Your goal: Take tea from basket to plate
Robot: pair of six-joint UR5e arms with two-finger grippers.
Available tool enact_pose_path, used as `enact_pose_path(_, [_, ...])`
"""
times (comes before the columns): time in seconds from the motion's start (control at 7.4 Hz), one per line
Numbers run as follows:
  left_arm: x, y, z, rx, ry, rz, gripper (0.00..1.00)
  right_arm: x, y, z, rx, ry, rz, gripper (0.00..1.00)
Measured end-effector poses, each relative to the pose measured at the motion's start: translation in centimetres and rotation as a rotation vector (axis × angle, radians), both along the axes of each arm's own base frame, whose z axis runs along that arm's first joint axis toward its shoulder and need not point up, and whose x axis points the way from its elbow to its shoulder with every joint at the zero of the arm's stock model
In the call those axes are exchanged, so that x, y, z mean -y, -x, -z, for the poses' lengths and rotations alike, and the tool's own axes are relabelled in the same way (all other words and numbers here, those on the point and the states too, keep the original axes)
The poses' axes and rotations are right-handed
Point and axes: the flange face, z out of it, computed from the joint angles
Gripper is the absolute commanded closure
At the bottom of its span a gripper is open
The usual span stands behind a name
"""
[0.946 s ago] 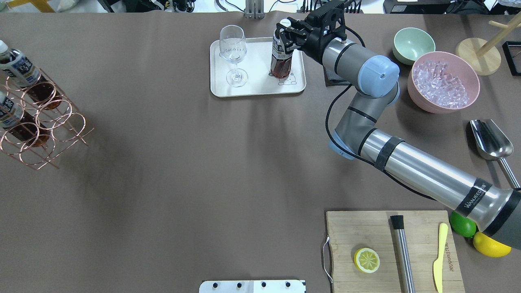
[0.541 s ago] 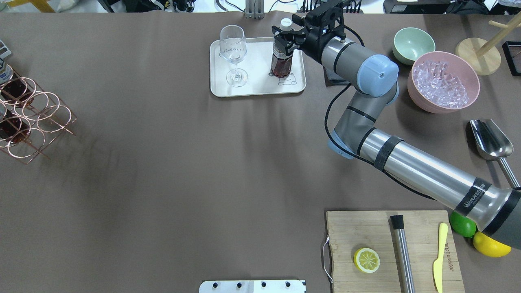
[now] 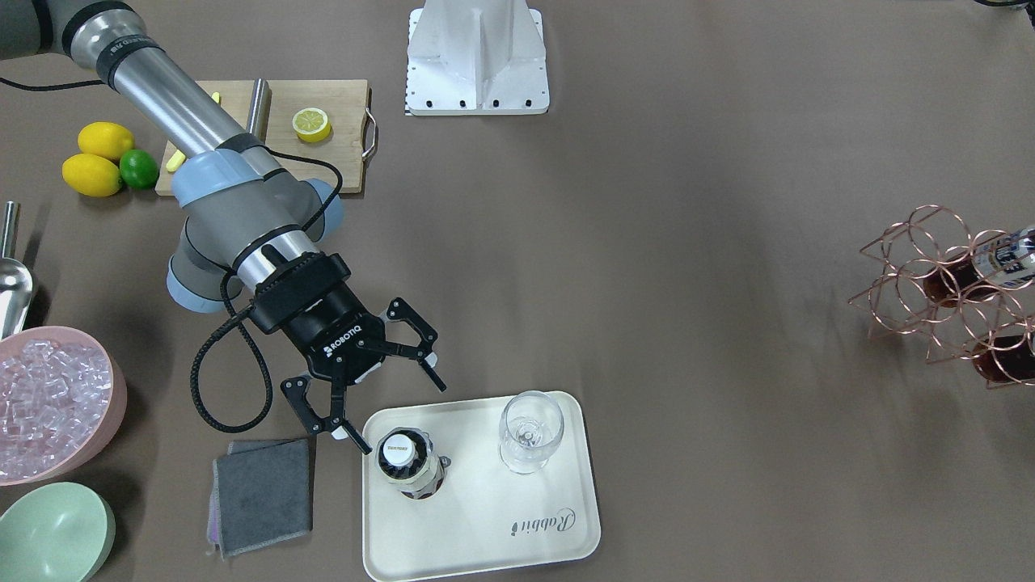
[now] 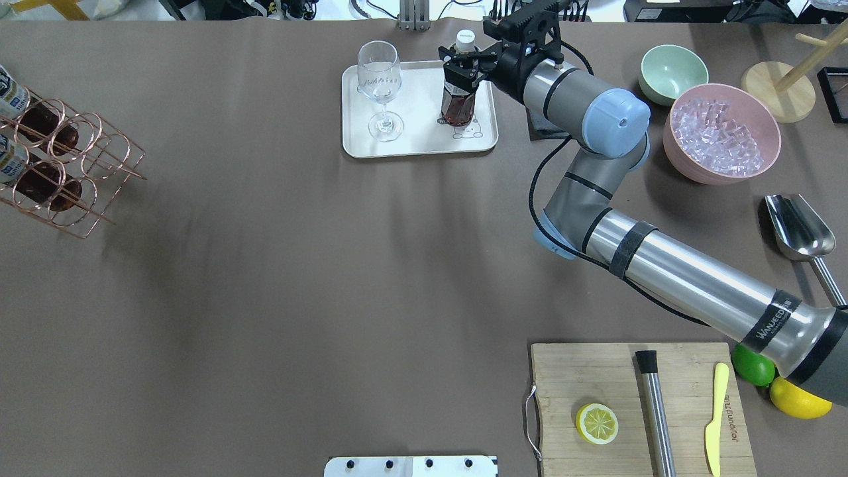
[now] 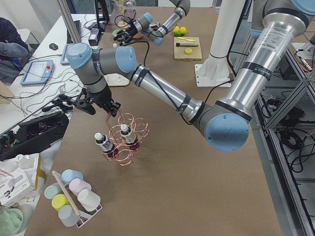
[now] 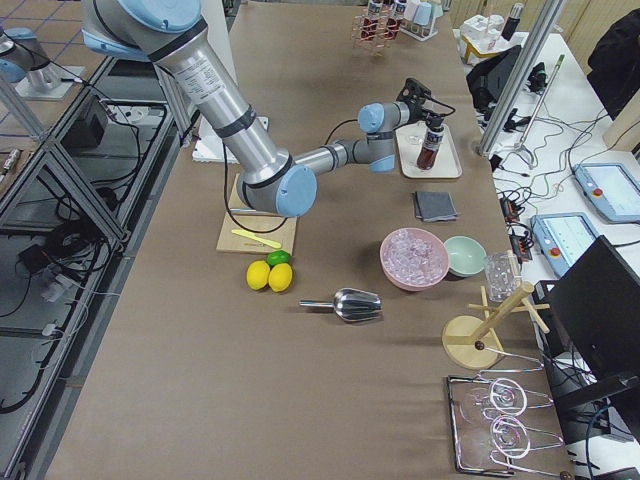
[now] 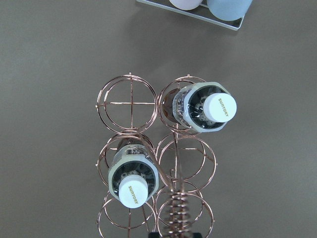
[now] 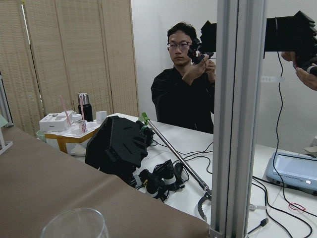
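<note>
The tea bottle (image 3: pixel 407 462) stands upright on the cream Rabbit tray (image 3: pixel 501 525), near a wine glass (image 3: pixel 530 432); the right gripper (image 3: pixel 404 420) hangs released just beside its cap, jaws spread wide. The left gripper (image 5: pixel 101 107) is at the coiled handle (image 7: pixel 179 213) of the copper wire rack (image 5: pixel 125 142), which holds two more bottles (image 7: pixel 205 106); it is clenched on the handle

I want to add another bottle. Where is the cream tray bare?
The tray is bare across its "Rabbit" half, between the tea, the wine glass and the operators'-side rim. Crowded beside the tea, where the open fingers of the right gripper stand.
</note>
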Motion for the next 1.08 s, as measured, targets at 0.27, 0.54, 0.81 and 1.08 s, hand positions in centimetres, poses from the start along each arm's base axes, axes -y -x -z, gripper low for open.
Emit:
enact_pose_path(0.27, [0.9,0.9,-0.9,-0.003,-0.026,-0.023,1.00,-1.0,-6.1,3.1,-0.054,0.015,0.061,0.00])
enact_pose_path(0.54, [2.0,1.5,-1.0,0.035,-0.087,-0.024,1.00,-2.8,-13.2,2.7,-0.130,0.105,0.051,0.00])
enact_pose_path(0.81, [3.2,1.9,-1.4,0.065,-0.047,0.036,1.00,-6.5,-19.2,-2.6,-0.183,0.241,0.015,0.00])
enact_pose_path(1.08, [3.9,1.6,-1.9,0.077,0.073,0.164,1.00,-12.9,-25.3,-9.1,-0.173,0.414,0.034,0.00])
